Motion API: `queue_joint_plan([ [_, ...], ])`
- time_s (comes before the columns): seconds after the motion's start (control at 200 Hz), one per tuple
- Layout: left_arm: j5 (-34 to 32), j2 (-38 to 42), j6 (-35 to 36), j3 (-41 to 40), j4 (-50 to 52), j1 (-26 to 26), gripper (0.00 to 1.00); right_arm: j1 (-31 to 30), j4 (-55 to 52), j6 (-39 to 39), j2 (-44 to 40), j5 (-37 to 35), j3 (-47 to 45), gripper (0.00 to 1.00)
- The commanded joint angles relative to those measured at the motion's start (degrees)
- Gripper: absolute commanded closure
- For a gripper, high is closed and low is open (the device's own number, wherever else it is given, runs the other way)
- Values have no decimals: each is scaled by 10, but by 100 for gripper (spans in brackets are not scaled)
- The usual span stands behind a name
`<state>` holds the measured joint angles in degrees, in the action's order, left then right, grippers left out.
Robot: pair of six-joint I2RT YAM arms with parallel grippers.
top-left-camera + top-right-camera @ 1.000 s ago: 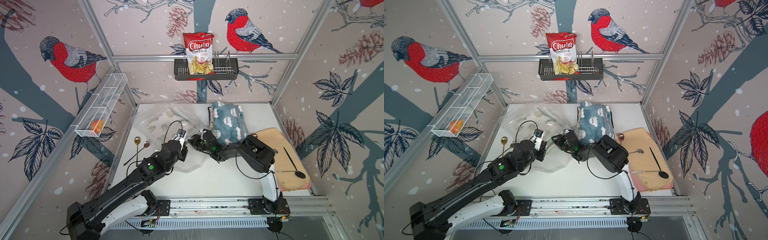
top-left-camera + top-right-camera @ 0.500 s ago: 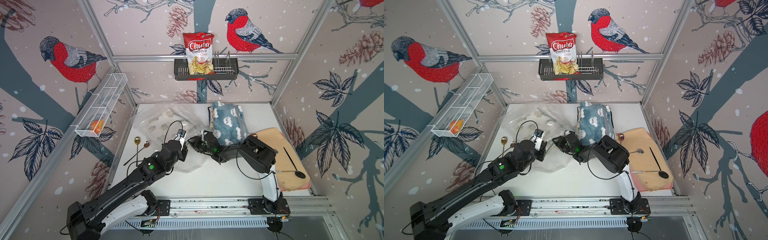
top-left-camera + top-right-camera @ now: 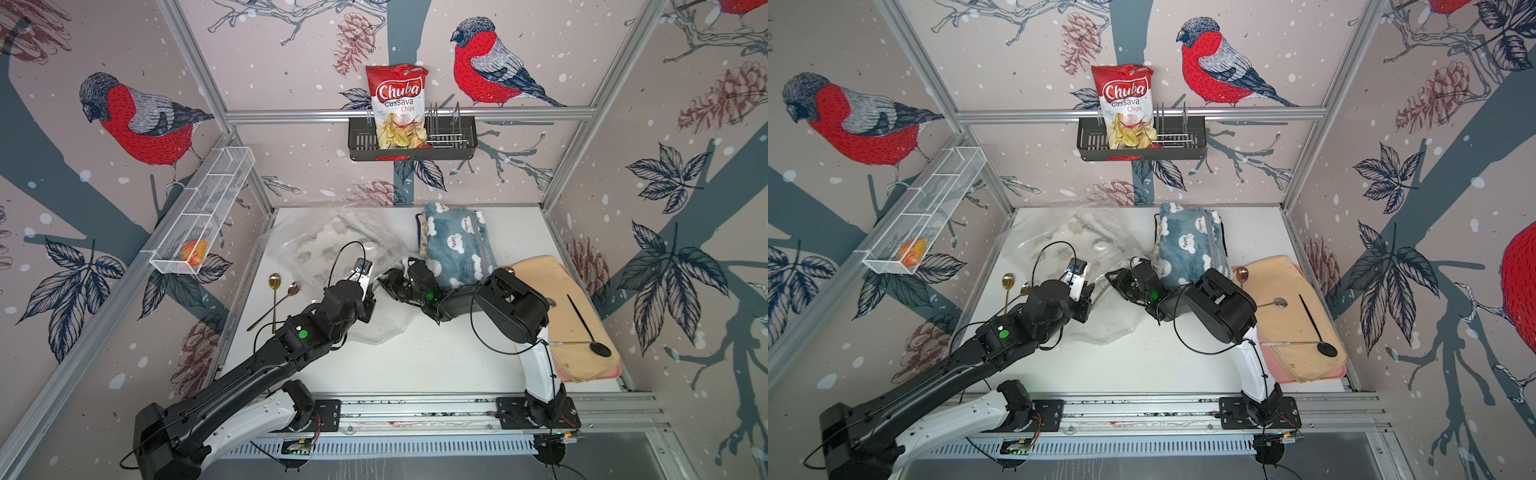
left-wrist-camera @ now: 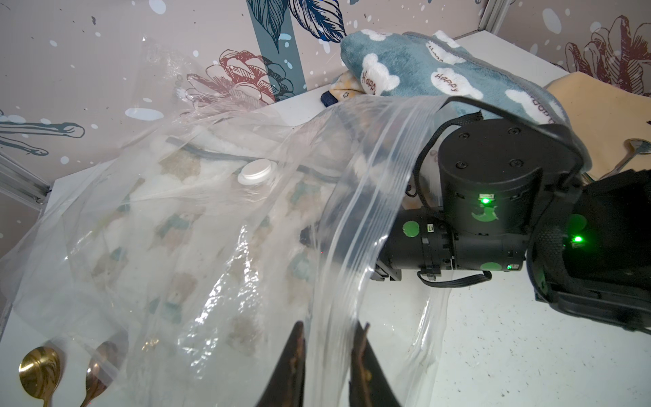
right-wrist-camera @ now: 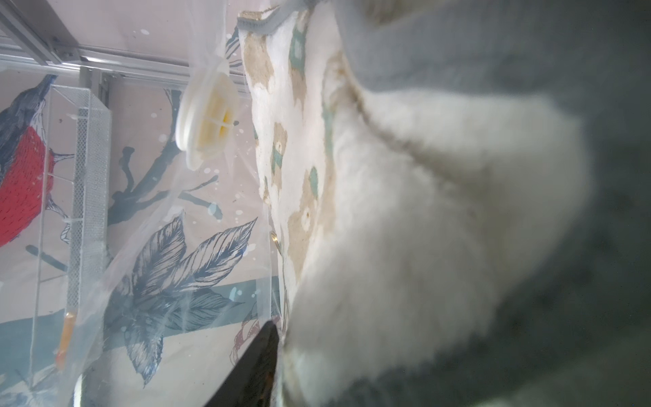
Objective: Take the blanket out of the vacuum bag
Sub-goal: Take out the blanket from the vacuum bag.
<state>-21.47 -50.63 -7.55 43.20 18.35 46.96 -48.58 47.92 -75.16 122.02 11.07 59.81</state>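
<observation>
The vacuum bag (image 3: 316, 237) (image 3: 1054, 232), clear and crinkly, lies at the table's back left with its white valve cap (image 4: 255, 171) (image 5: 208, 119) on top. Inside it is the blanket (image 4: 176, 229) (image 5: 422, 211), white with tan and teal bears. My left gripper (image 4: 327, 327) (image 3: 374, 286) is shut on the bag's zip-seal edge (image 4: 366, 197), which it holds lifted and draped over the right arm. My right gripper (image 3: 390, 278) (image 3: 1113, 276) reaches into the bag's mouth. One of its fingers (image 5: 259, 356) presses a thick fold of the blanket, and the fold hides the other finger.
A folded blue cloud-print fleece (image 3: 457, 245) lies just behind the right arm. A peach cloth (image 3: 552, 299) with a black ladle (image 3: 600, 348) is at the right. Two spoons (image 3: 274, 286) lie left of the bag. A chip bag (image 3: 397, 108) sits in a wall rack.
My right gripper has edged slightly right, no deeper into the bag's mouth. The left gripper keeps hold of the zip edge and has barely moved.
</observation>
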Motion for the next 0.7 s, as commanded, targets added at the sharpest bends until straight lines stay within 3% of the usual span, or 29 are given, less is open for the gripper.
queue_joint_plan([
  [0.0,-6,-1,-1,0,-16,0,78,2,1,2,5,6,17,50],
  [0.525,-6,-1,-1,0,-16,0,78,-15,-22,-22,37,3,59,46],
  [0.695,-4,-1,-1,0,-16,0,78,-21,22,-47,54,-8,64,46],
])
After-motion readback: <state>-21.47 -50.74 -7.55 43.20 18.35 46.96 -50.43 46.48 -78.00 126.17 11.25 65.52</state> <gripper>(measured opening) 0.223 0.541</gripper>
